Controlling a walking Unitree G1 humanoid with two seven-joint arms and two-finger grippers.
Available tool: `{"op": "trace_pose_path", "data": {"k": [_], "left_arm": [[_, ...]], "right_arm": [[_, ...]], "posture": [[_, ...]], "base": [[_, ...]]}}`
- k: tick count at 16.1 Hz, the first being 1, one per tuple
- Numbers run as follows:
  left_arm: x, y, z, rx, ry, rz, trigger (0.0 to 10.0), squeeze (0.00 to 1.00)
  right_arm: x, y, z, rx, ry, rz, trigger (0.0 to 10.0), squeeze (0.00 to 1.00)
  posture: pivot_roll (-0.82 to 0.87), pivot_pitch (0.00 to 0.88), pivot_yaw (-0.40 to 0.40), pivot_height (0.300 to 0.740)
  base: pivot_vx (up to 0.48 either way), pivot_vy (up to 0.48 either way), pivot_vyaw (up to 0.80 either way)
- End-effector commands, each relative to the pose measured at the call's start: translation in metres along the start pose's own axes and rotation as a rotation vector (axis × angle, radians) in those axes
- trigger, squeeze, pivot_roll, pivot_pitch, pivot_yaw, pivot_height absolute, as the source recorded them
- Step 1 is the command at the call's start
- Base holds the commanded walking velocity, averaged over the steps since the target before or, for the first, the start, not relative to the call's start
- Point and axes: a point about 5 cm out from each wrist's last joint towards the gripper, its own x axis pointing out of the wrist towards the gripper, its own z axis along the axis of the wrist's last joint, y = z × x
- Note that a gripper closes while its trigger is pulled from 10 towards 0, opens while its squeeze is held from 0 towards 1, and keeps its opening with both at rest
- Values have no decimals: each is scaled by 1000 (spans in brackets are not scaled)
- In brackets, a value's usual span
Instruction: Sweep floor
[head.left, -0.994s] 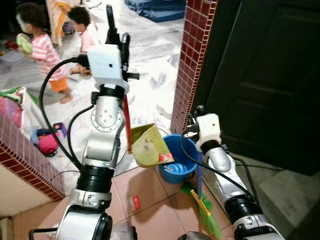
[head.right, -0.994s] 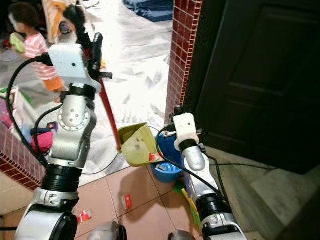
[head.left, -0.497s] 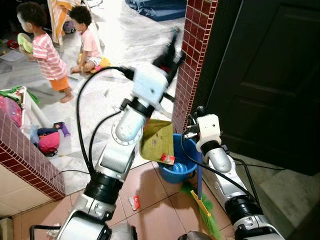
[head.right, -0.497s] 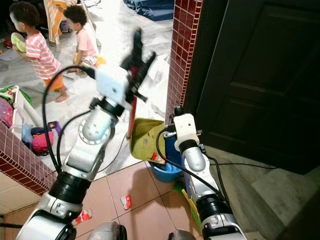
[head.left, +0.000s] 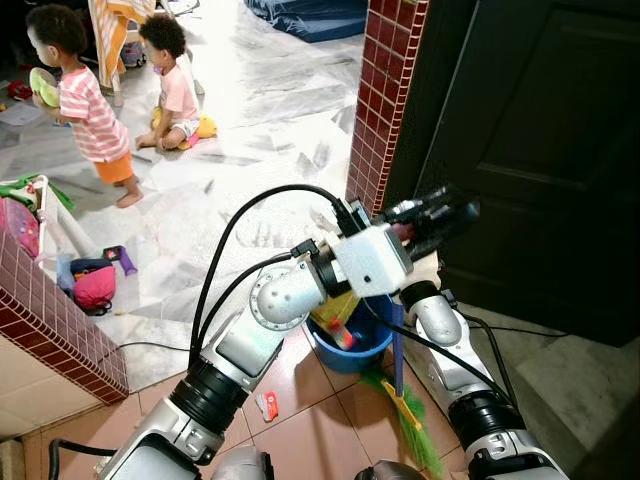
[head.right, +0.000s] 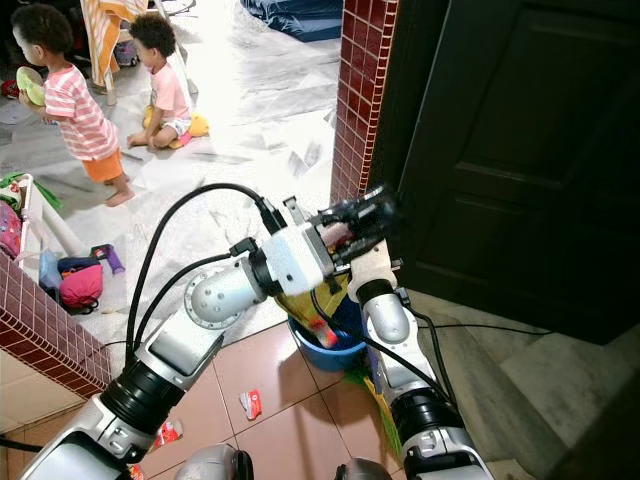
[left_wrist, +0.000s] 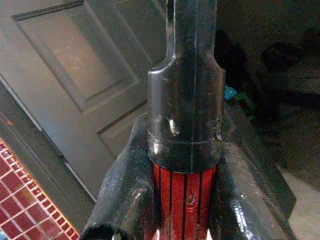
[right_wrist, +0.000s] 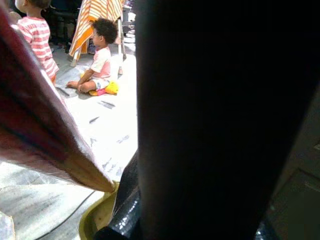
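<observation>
My left gripper (head.left: 437, 212) is shut on the dustpan's red handle (left_wrist: 184, 200), which ends in a black cap and points toward the dark door. The yellow-green dustpan (head.left: 338, 308) hangs tipped, mouth down, over the blue bucket (head.left: 368, 348). A red wrapper (head.left: 343, 335) is sliding off the dustpan into the bucket. My right gripper (head.right: 370, 262), mostly hidden behind the left wrist, is shut on the broom's blue handle (head.left: 397, 345). The broom's green bristles (head.left: 415, 440) rest on the tiles beside the bucket.
A red brick pillar (head.left: 385, 100) and a dark door (head.left: 540, 150) stand just behind the bucket. Two children (head.left: 85, 100) are at the back left. A low brick wall (head.left: 50, 320) is on the left. Scraps of litter (head.left: 268, 405) lie on the tiles. Cables run across the floor.
My left arm swung the dustpan handle from upright over to the right and down, tipping the dustpan over the bucket. The red wrapper is now sliding off the pan into the bucket.
</observation>
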Motion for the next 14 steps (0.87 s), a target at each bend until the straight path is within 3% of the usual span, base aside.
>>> {"op": "trace_pose_path", "data": {"k": [1, 3, 4, 5, 8, 10, 12, 14], "left_arm": [[5, 7, 9, 85, -43, -28, 10000, 0], [7, 11, 12, 120, -58, -2, 10000, 0], [9, 19, 19, 162, -92, 44, 10000, 0], [12, 29, 26, 142, -116, 96, 10000, 0], [14, 34, 22, 164, -70, 61, 10000, 0], [15, 23, 14, 189, -9, -71, 10000, 0], [19, 30, 15, 103, -18, -10, 10000, 0], [22, 32, 18, 134, -29, -10, 10000, 0]], "right_arm": [[5, 2, 9, -17, -48, 18, 10000, 0], [5, 1, 9, -21, -51, 17, 10000, 0], [5, 1, 10, -24, -53, 16, 10000, 0], [5, 1, 10, -25, -53, 17, 10000, 0], [7, 3, 11, -27, -59, 18, 10000, 0], [6, 3, 11, -27, -63, 19, 10000, 0], [6, 2, 10, -33, -60, 26, 10000, 0], [6, 1, 10, -36, -60, 27, 10000, 0]], "posture": [[-2, 0, 12, 740], [-5, 0, 11, 740], [-5, 0, 11, 740], [3, 0, 6, 740], [9, 0, 8, 740], [8, 0, 3, 740], [3, 0, -4, 740], [3, 0, -5, 740]], "base": [[0, 0, 0], [0, 0, 0], [0, 0, 0], [0, 0, 0], [0, 0, 0], [0, 0, 0], [0, 0, 0], [0, 0, 0]]}}
